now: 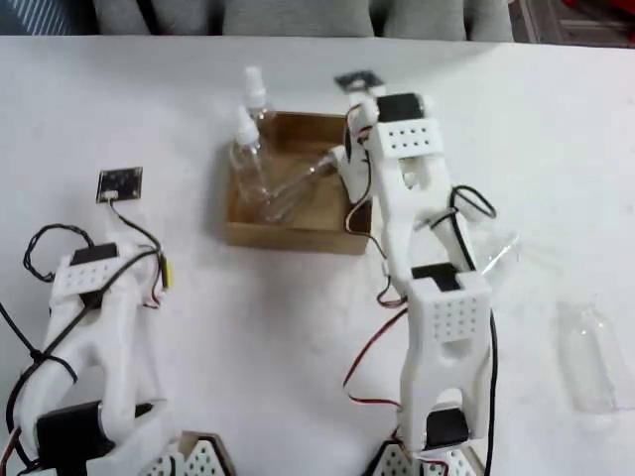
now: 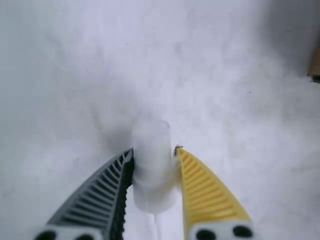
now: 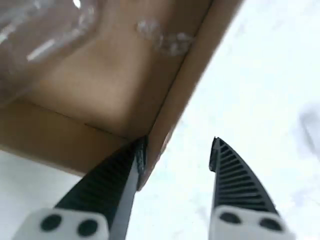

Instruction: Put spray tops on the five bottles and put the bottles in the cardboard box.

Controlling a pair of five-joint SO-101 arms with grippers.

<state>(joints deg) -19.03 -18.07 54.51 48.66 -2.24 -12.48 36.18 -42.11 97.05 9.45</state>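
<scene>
At the cardboard box, mid-surface: two spray bottles are standing upright at its far-left corner, both wearing white tops. Whether the rear one is sitting inside or just behind the wall, cannot tell. A third bottle is lying slanted inside the box, its neck end running under the arm.

Right hand is straddling the box's near-right corner, held apart. One of its fingers is touching the inside of the wall and the other is hanging outside over the surface.

Left hand is sitting low, well left of the box, clamped on a white spray top.

A clear bottle, showing no top, is lying far right of the right arm. A faint clear object beside that arm may be the fifth bottle, too faint to call.

Judging: the task is looking about half done, with two, perhaps three, bottles boxed. At least one bottle is waiting for a top and for boxing. The held spray top is looking meant for it.
</scene>
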